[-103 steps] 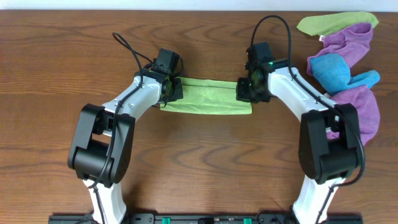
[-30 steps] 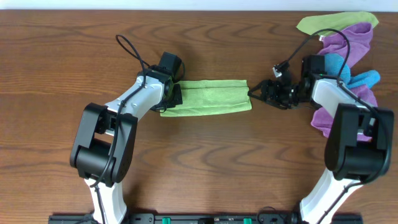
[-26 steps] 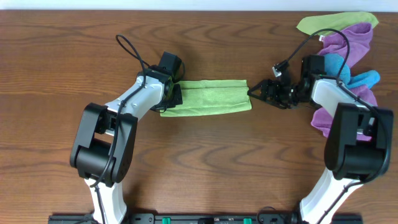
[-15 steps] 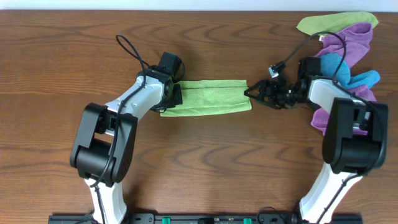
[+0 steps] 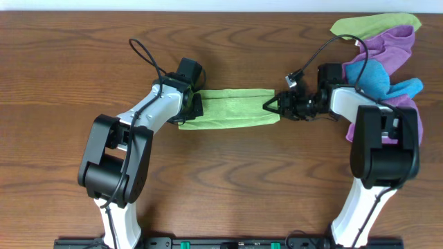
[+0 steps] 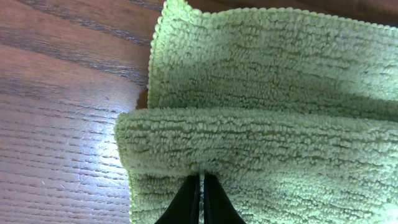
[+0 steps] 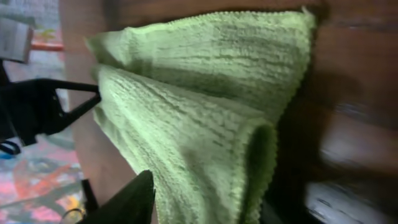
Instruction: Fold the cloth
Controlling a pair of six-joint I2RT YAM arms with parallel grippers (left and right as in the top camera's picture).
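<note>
A green cloth (image 5: 228, 108) lies as a folded strip at the middle of the wooden table. My left gripper (image 5: 196, 104) sits at its left end. In the left wrist view its jaws (image 6: 201, 182) are pinched together on a raised fold of the cloth (image 6: 267, 81). My right gripper (image 5: 272, 106) is turned on its side at the cloth's right end. In the right wrist view its fingers (image 7: 205, 199) are spread, with the cloth's doubled edge (image 7: 205, 112) between them.
A pile of cloths lies at the back right: purple (image 5: 391, 45), blue (image 5: 374, 79) and light green (image 5: 360, 26). The right arm's forearm rests next to this pile. Bare wooden table (image 5: 228, 180) lies in front of the cloth.
My right gripper left the cloth's right end, swung right and turned sideways, and has now moved left back to that end. The left gripper and cloth have not moved.
</note>
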